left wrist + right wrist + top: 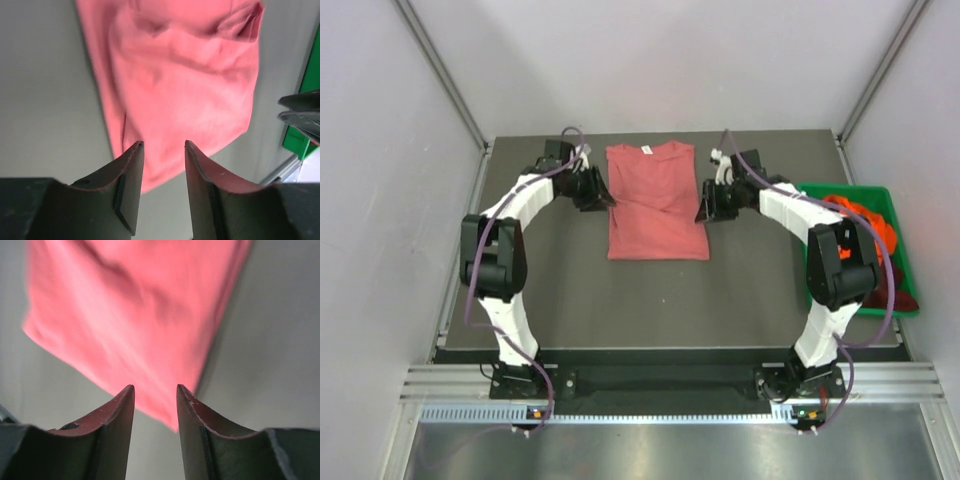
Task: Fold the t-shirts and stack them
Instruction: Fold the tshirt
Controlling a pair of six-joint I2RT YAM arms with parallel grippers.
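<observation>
Left pincer point(162, 146) stands part open, its two dark fingers point(127, 175) apart with nothing between them. Through the gap the left wrist view shows a broad stretch of the pink shirt point(185, 85) and the grey table point(45, 100) beyond the tips. Right pincer point(155, 389) is much the same: jaws parted about as far, gripping nothing, with a corner of the shirt lying past its tips on the table. Neither pincer has cloth in its grasp

From above, both arm bases sit at the near edge, and the arms bend inward over the table so that the pincers flank the shirt. The left one is just beside the shirt's left edge and the right one just beside its right edge, both level with the shirt's middle. Whether the tips touch the cloth cannot be told from above

The pink shirt lies flat on the far middle of the table, a plain oblong in outline. Its hem is toward the arms and its collar at the far end, with a small white label point(646, 150) showing at the neck. A few soft creases run across it

To the right, at the table's edge, stands a green bin point(850, 192). An orange shirt point(865, 215) is heaped in it, with a maroon shirt point(906, 298) at its near end, partly hidden behind the right arm
</observation>
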